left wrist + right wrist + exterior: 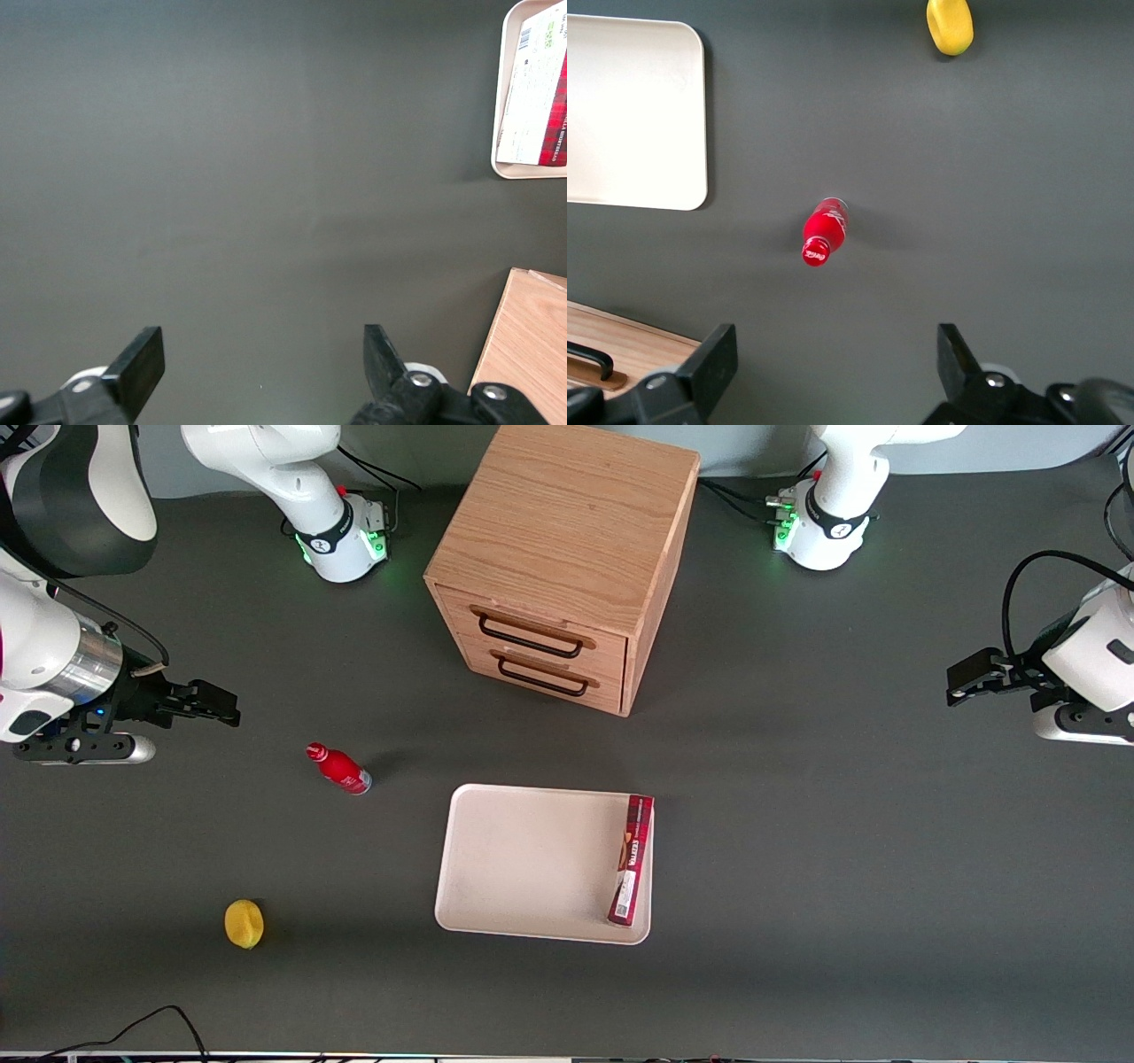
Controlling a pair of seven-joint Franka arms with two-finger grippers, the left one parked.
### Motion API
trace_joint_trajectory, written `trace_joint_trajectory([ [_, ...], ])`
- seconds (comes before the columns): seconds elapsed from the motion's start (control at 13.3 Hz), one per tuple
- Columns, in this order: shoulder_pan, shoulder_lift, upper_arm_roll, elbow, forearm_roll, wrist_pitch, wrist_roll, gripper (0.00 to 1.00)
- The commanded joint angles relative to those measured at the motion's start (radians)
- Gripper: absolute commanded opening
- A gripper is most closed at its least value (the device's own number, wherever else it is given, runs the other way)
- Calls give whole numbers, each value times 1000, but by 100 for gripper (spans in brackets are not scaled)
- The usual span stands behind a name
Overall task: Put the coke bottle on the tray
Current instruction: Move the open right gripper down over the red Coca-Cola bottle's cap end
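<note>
Nearest the front camera, a small yellow lemon-like fruit (244, 924) lies alone on the dark grey surface (797, 850), toward the working arm's end. Farther from the camera sits the large rectangular cream-white tray with rounded corners and a low rim (523, 859); a long flat red snack box (632, 859) rests along its edge toward the parked arm's end, and the rest of the tray is bare. The small red coke bottle with a red cap and silvery base (338, 768) stands on the surface beside the tray, apart from it and not touching — so nothing of the task is done yet. The right arm's black two-finger gripper (199, 704) hangs farther out toward the working arm's end, well apart from the bottle, its jaws spread wide and holding nothing. Farthest from the camera is a light oak two-drawer cabinet (567, 558). Still left, as I judge it — reaching the bottle, closing on it, carrying it over the rim and setting it on the bare part.
</note>
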Motion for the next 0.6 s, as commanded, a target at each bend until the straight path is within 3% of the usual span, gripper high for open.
trace_joint_trajectory([
  [0.0,13,6,-19,28,36,-27,-23,100],
  [0.38,17,29,-1,-13,15,-7,32,100],
  [0.53,8,40,54,-125,6,133,48,100],
])
